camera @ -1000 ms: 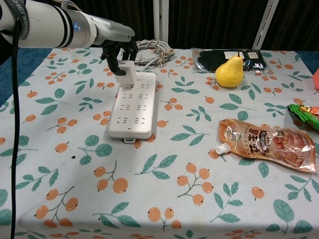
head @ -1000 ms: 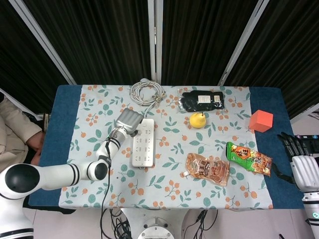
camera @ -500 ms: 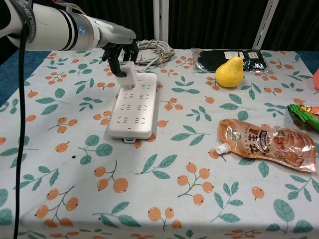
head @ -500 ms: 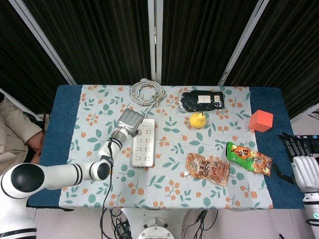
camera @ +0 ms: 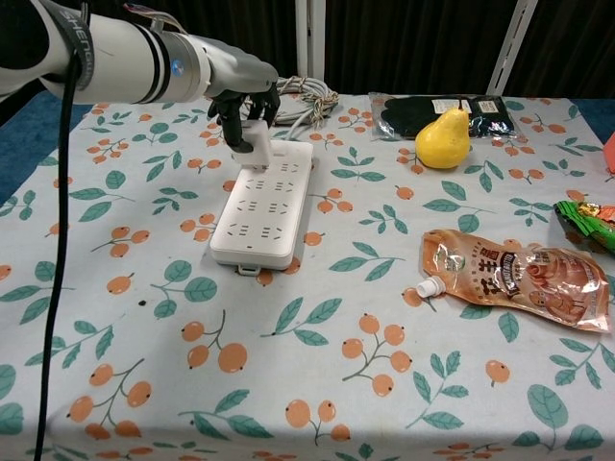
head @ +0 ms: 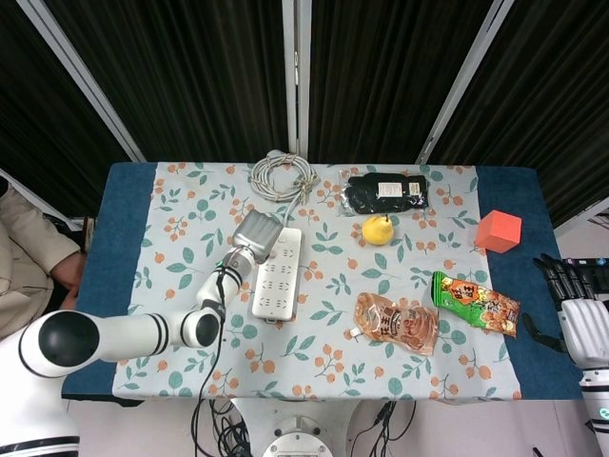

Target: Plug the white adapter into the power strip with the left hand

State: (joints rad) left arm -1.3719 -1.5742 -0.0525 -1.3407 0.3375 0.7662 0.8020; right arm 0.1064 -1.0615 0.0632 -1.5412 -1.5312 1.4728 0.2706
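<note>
The white power strip [head: 276, 275] [camera: 263, 201] lies lengthwise left of the table's middle. My left hand [head: 254, 230] [camera: 244, 102] hovers over its far end and grips the white adapter [camera: 258, 138], which is held just above the strip's far sockets. In the head view the hand hides the adapter. At the right edge of the head view my right hand [head: 577, 314] rests beside the table with its fingers apart, holding nothing.
A coiled grey cable [head: 279, 176] lies behind the strip. A yellow pear [head: 378, 229] [camera: 443, 137], a black packet [head: 386, 192], an orange cube [head: 499, 230], a green snack bag [head: 476, 303] and a brown pouch [head: 397, 322] [camera: 516, 276] fill the right half.
My left hand has carried the adapter slightly to the right, still over the strip's far end.
</note>
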